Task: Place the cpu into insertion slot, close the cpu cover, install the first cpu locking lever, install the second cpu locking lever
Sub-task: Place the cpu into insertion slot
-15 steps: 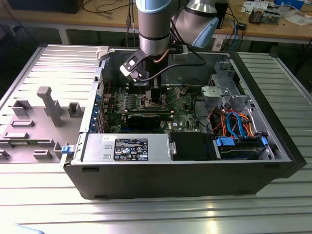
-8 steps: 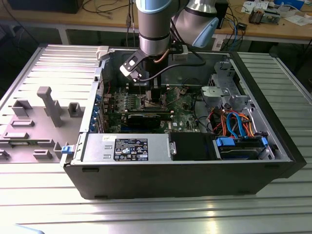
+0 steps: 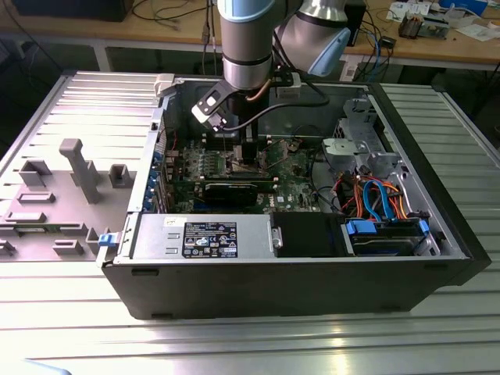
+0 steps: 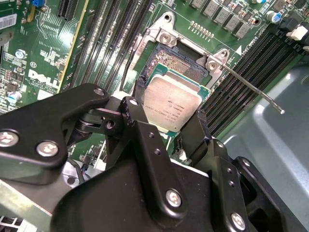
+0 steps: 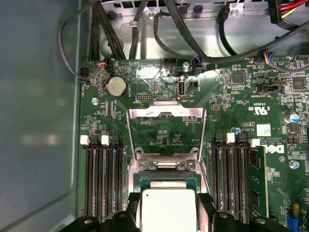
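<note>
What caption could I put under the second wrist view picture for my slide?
The gripper holds the cpu in its jaws over the open insertion slot.

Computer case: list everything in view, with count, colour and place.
case: one, black, open, on the metal table.
motherboard: one, green, inside the case.
insertion slot: one, dark centre, on the motherboard.
cpu: one, silver-grey, gripped at the insertion slot.
cpu cover: one, silvery frame, swung open beside the slot.
locking levers: two visible, thin metal rods, beside the slot.
memory slots: several, black, flanking the slot.
arm: one, grey and blue, reaching into the case.
hand: one, black, shut on the cpu.
</note>
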`<state>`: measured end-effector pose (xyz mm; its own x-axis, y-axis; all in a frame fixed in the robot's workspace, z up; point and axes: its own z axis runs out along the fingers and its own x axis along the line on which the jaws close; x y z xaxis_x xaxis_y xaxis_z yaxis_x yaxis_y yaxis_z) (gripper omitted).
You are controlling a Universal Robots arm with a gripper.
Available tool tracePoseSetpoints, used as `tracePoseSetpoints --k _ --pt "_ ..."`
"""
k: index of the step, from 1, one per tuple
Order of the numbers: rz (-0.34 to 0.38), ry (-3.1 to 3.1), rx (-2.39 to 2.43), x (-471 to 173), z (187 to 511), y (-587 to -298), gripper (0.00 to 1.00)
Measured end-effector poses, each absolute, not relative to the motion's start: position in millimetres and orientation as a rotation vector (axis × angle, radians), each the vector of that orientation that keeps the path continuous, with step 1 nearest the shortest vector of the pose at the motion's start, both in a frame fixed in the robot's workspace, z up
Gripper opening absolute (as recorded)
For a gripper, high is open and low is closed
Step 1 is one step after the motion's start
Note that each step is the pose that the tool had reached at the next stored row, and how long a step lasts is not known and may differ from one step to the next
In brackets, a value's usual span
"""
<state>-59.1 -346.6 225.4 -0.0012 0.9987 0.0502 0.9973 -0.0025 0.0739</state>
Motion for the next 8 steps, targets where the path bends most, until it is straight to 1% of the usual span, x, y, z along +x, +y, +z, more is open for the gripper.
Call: tracePoseSetpoints --k 8 --pt "0.137 2.206 2.208 -60 213 -346 0.55"
